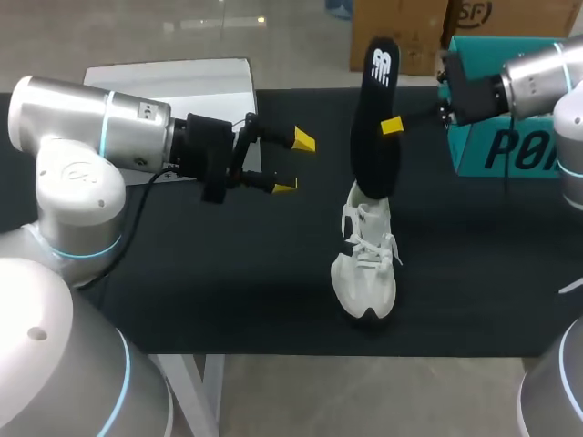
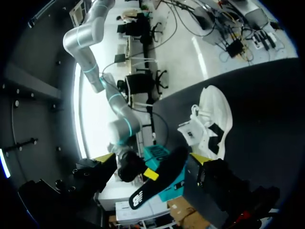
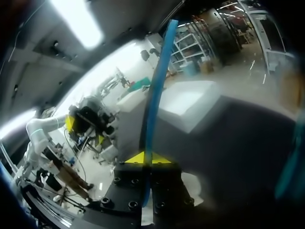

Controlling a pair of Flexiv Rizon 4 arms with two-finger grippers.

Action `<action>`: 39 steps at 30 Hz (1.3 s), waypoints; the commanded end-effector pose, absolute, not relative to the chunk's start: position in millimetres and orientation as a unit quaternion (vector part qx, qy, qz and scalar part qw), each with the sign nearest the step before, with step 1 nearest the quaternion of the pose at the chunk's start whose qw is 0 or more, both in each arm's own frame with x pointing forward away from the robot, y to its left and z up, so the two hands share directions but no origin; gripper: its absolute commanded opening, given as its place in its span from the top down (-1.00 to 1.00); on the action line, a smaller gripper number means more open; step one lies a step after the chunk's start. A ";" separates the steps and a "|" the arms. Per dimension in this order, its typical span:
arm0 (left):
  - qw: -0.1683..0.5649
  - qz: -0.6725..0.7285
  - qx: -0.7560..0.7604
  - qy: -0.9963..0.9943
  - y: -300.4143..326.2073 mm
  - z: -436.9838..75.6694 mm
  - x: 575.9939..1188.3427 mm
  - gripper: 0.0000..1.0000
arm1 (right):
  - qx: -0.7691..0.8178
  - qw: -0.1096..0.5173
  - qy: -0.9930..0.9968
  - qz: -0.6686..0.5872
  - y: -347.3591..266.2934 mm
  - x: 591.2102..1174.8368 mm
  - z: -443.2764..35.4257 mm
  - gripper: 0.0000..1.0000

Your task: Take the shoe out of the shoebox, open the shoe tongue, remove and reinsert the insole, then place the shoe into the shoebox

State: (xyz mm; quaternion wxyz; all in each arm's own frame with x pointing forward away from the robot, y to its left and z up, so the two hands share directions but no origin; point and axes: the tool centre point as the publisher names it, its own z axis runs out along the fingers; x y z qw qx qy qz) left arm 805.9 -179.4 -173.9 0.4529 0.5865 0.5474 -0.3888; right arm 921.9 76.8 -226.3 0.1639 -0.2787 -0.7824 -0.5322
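A white shoe point(image 1: 364, 264) rests on the black table, toe toward the front edge. A black insole point(image 1: 376, 109) stands upright above its heel opening, and my right gripper point(image 1: 392, 126) is shut on its middle. I cannot tell whether the insole's lower end is inside the shoe. In the right wrist view the insole point(image 3: 155, 95) runs edge-on, blue-edged, out from between the closed yellow tips of the right gripper point(image 3: 143, 158). My left gripper point(image 1: 293, 164) hangs open and empty to the left of the insole. From the left wrist view, the left gripper point(image 2: 152, 157) faces the insole point(image 2: 162, 179) and shoe point(image 2: 209, 124).
The teal shoebox point(image 1: 510, 137) stands at the back right, behind my right arm. A flat white lid point(image 1: 173, 77) lies at the back left edge of the table. Black tabletop stretches between the left gripper and the shoe.
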 end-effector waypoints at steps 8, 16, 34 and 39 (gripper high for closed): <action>0.452 -0.387 0.588 0.548 -179.7 -173.6 805.8 -1.00 | -0.290 0.184 -0.788 -0.511 78.6 943.1 -263.9 1.00; 0.452 -0.387 0.588 0.548 -179.7 -173.6 805.8 -1.00 | -0.315 0.179 -0.788 -0.498 74.3 945.5 -274.5 1.00; 0.452 -0.387 0.588 0.548 -179.7 -173.6 805.8 -1.00 | -0.324 0.172 -0.781 -0.505 74.6 923.6 -295.8 1.00; 0.452 -0.387 0.588 0.548 -179.7 -173.6 805.8 -1.00 | -0.316 0.175 -0.775 -0.519 80.6 917.7 -297.4 1.00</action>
